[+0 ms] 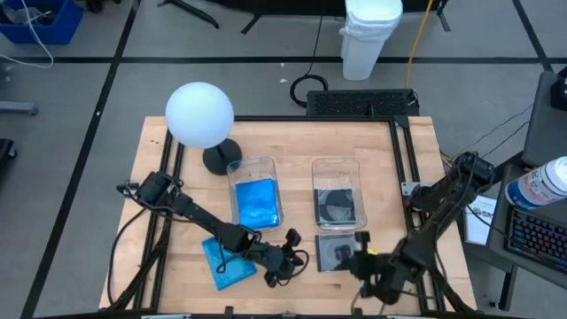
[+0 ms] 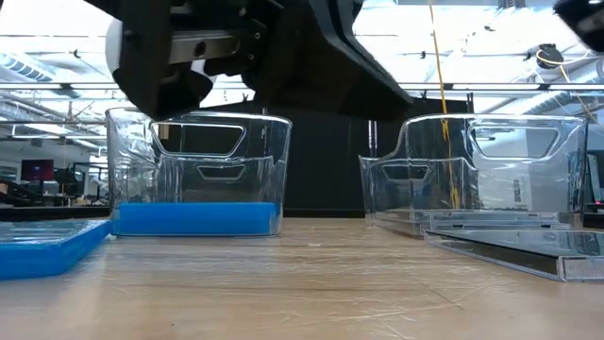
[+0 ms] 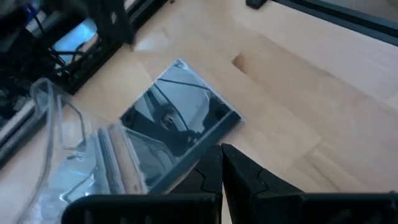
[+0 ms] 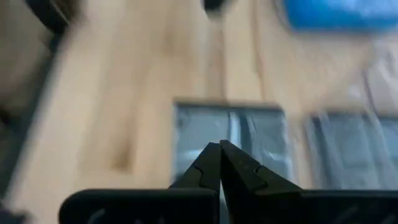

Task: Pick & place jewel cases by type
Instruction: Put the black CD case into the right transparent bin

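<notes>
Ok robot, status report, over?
Left gripper shut, empty. Right gripper shut, empty, beside dark jewel case. Blue jewel case on table, unsorted. Nothing blocking.

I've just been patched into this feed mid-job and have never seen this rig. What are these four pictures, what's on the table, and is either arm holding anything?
Two dark robot arms work at a wooden table. One picture looks straight down, one looks level across the tabletop, and two come from cameras on the wrists. Two clear bins stand side by side: the left bin holds blue jewel cases, the right bin dark ones. Outside the bins lie a loose blue case and a loose dark case. The left pincer and right pincer are both shut and empty, near the table's front edge.
</notes>
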You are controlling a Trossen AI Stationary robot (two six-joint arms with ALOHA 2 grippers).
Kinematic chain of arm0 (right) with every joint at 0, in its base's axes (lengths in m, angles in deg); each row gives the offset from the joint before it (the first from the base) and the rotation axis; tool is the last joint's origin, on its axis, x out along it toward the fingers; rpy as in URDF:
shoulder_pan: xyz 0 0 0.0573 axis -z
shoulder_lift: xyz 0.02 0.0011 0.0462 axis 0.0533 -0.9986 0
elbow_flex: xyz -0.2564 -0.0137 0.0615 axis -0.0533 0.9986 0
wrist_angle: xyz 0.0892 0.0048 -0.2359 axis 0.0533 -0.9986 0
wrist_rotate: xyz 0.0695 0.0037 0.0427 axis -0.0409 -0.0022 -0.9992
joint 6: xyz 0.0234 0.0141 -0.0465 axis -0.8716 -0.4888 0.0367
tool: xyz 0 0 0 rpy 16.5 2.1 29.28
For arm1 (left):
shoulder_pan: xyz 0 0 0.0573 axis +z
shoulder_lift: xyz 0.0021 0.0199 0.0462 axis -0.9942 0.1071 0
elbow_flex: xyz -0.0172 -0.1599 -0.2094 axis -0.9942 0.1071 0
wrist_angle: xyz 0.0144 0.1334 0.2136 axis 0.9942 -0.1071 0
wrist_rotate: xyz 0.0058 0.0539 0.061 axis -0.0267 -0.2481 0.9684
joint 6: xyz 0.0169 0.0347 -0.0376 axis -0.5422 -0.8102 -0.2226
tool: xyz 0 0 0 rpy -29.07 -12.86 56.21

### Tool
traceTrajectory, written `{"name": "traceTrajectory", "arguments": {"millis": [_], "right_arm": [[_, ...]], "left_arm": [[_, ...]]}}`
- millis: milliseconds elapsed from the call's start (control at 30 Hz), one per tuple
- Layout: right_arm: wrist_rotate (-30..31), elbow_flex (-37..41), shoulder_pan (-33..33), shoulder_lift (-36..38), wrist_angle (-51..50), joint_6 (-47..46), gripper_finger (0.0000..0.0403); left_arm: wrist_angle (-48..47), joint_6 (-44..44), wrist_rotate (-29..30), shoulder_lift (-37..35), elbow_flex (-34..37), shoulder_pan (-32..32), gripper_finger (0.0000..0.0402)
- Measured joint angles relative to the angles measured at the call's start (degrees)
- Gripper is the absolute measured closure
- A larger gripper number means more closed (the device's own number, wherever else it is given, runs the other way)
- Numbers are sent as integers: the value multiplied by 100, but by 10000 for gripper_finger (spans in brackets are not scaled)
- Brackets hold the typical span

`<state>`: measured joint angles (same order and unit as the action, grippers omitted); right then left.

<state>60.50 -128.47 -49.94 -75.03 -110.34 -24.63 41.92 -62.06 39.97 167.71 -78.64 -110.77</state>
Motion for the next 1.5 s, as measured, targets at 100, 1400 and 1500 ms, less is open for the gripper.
{"name": "traceTrajectory", "arguments": {"millis": [100, 1400, 1500], "right_arm": [[32, 27, 7, 22, -754, -562, 403], [-918, 31, -891, -389, -2087, -4923, 403], [-1149, 31, -797, -551, -2057, -4927, 403]], "left_arm": [[-6, -128, 39, -2, 0, 0, 392], [-474, 1865, 50, 43, -209, 25, 392], [-816, 2145, -16, 208, -381, 58, 392]]}}
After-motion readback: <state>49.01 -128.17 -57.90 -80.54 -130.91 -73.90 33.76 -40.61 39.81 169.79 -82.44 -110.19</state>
